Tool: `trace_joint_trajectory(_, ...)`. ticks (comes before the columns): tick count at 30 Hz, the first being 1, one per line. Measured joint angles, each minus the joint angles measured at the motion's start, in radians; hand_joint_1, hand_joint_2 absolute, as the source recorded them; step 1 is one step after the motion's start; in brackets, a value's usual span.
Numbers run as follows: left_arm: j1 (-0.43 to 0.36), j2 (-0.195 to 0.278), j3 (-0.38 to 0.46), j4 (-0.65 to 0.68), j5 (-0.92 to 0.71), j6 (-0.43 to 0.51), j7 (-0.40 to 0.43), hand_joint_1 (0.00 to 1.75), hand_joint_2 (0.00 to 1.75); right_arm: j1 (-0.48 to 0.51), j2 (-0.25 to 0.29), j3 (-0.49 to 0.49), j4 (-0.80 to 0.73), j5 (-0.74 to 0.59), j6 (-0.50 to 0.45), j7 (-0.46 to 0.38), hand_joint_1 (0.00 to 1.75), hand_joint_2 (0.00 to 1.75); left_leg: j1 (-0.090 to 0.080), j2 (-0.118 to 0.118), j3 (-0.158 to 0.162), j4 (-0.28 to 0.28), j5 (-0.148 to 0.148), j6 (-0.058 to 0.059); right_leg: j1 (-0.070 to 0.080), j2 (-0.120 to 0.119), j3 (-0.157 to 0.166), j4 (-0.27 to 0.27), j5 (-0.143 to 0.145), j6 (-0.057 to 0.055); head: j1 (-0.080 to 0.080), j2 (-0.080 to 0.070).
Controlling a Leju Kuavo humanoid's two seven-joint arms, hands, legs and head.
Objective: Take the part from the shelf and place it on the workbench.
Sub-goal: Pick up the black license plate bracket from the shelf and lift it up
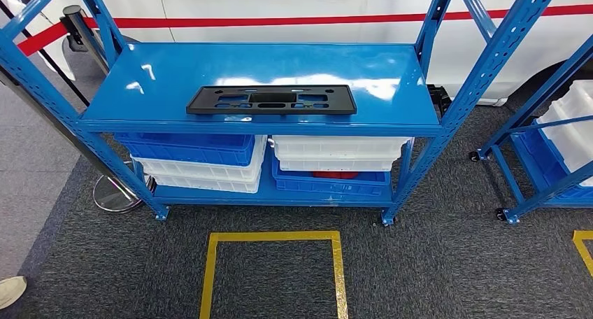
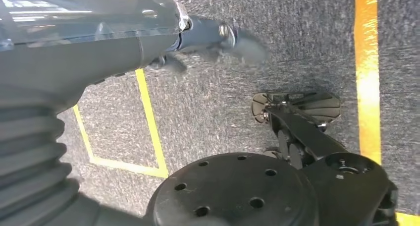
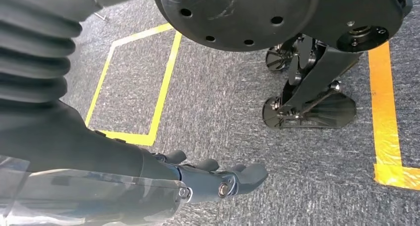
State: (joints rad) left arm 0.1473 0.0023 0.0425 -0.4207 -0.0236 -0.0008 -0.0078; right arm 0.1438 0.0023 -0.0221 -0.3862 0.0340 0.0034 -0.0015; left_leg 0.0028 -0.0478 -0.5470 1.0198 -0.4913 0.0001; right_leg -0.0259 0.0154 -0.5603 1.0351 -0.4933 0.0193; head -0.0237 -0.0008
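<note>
Grey carpet (image 1: pixel 419 277) marked with a yellow tape square (image 1: pixel 273 270), just in front of the blue shelf (image 1: pixel 266 74). Black flat part (image 1: pixel 271 99) lying on the shelf's top level, near its front edge, untouched. Blue and white bins (image 1: pixel 210 158) stacked on the shelf's lower level. Left hand (image 2: pixel 218 42) hanging above the carpet, blurred, holding nothing, fingers apart. Right hand (image 3: pixel 218 179) likewise over the carpet, fingers loosely extended and apart, empty.
</note>
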Motion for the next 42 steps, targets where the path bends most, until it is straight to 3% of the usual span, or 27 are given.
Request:
trace_joint_trajectory(10, -0.040, -0.002, 0.209, 0.027, -0.157, 0.006, -0.039, 0.00, 1.75, -0.037, 0.000, -0.146, 0.014, 0.213, 0.022, 0.025, 0.00, 1.75, 0.000, 0.000, 0.001, 0.000, 0.000, 0.000, 0.000, 0.000, 0.000, 0.000, 0.000, 0.000, 0.000, 0.000)
trace_joint_trajectory(11, -0.044, -0.003, 0.232, 0.031, -0.172, 0.006, -0.043, 0.00, 1.31, -0.040, 0.000, -0.161, 0.017, 0.234, 0.025, 0.028, 0.00, 1.75, 0.000, 0.000, 0.001, 0.000, 0.000, 0.000, 0.000, 0.000, 0.000, 0.000, 0.000, 0.000, 0.000, 0.000)
trace_joint_trajectory(14, -0.058, -0.008, 0.305, 0.041, -0.222, 0.007, -0.056, 0.00, 0.00, -0.051, 0.000, -0.210, 0.026, 0.302, 0.035, 0.034, 0.00, 0.44, 0.000, 0.000, 0.001, 0.000, 0.000, 0.000, 0.000, 0.000, 0.000, 0.000, 0.000, 0.000, 0.000, 0.000)
trace_joint_trajectory(15, -0.063, -0.009, 0.330, 0.045, -0.238, 0.007, -0.061, 0.00, 0.00, -0.055, 0.000, -0.227, 0.030, 0.325, 0.036, 0.034, 0.00, 0.00, 0.000, 0.000, 0.001, 0.000, 0.000, 0.000, 0.000, 0.000, 0.000, 0.000, 0.000, 0.000, 0.000, 0.000)
trace_joint_trajectory(17, -0.072, -0.013, 0.378, 0.053, -0.269, 0.007, -0.069, 0.00, 0.00, -0.063, 0.000, -0.261, 0.036, 0.366, 0.039, 0.034, 0.00, 0.00, 0.000, 0.000, 0.002, 0.000, 0.000, 0.000, 0.000, 0.000, 0.000, 0.000, 0.000, 0.000, 0.000, 0.000)
trace_joint_trajectory(21, -0.090, -0.019, 0.472, 0.069, -0.331, 0.004, -0.091, 0.00, 0.00, -0.079, 0.002, -0.334, 0.050, 0.441, 0.054, 0.021, 0.00, 1.75, 0.000, 0.000, 0.002, 0.000, 0.000, 0.000, 0.000, 0.000, 0.000, 0.000, 0.000, 0.000, 0.000, 0.000)
trace_joint_trajectory(26, -0.111, -0.029, 0.580, 0.088, -0.404, -0.008, -0.121, 0.00, 0.00, -0.106, 0.010, -0.412, 0.059, 0.507, 0.088, -0.055, 0.00, 1.75, -0.001, 0.000, 0.001, 0.002, 0.000, 0.001, -0.003, 0.001, 0.001, -0.001, 0.000, 0.000, 0.000, 0.000)
trace_joint_trajectory(30, -0.127, -0.034, 0.660, 0.100, -0.461, -0.014, -0.142, 0.00, 0.00, -0.131, 0.025, -0.427, 0.037, 0.513, 0.133, -0.137, 0.00, 0.00, -0.002, 0.000, 0.000, 0.004, -0.001, 0.002, -0.006, 0.000, 0.001, -0.002, 0.001, 0.002, 0.000, 0.000)
trace_joint_trajectory(35, -0.140, -0.037, 0.732, 0.109, -0.515, -0.023, -0.162, 0.00, 0.00, -0.146, 0.042, -0.411, -0.056, 0.457, 0.189, -0.216, 0.00, 0.00, -0.006, 0.000, -0.002, 0.010, -0.004, 0.011, -0.010, 0.000, 0.003, -0.005, 0.003, 0.010, 0.000, 0.000)
trace_joint_trajectory(38, -0.147, -0.042, 0.766, 0.114, -0.541, -0.026, -0.171, 0.00, 0.00, -0.152, 0.048, -0.394, -0.138, 0.414, 0.221, -0.254, 0.00, 0.00, -0.001, 0.003, 0.010, -0.009, 0.008, 0.026, -0.008, -0.003, 0.003, 0.001, -0.002, 0.019, 0.001, 0.000)
trace_joint_trajectory(40, -0.151, -0.047, 0.785, 0.117, -0.555, -0.027, -0.177, 0.00, 0.00, -0.157, 0.049, -0.381, -0.194, 0.386, 0.242, -0.276, 0.00, 0.00, 0.005, 0.007, 0.021, -0.024, 0.017, 0.036, -0.006, -0.008, -0.030, 0.073, -0.043, 0.019, 0.002, 0.000)
trace_joint_trajectory(42, -0.155, -0.050, 0.804, 0.121, -0.567, -0.028, -0.180, 0.00, 0.00, -0.161, 0.051, -0.366, -0.250, 0.360, 0.262, -0.295, 0.00, 0.00, 0.004, 0.008, 0.022, -0.026, 0.016, 0.038, -0.004, -0.009, -0.098, 0.199, -0.098, 0.020, 0.002, 0.000)
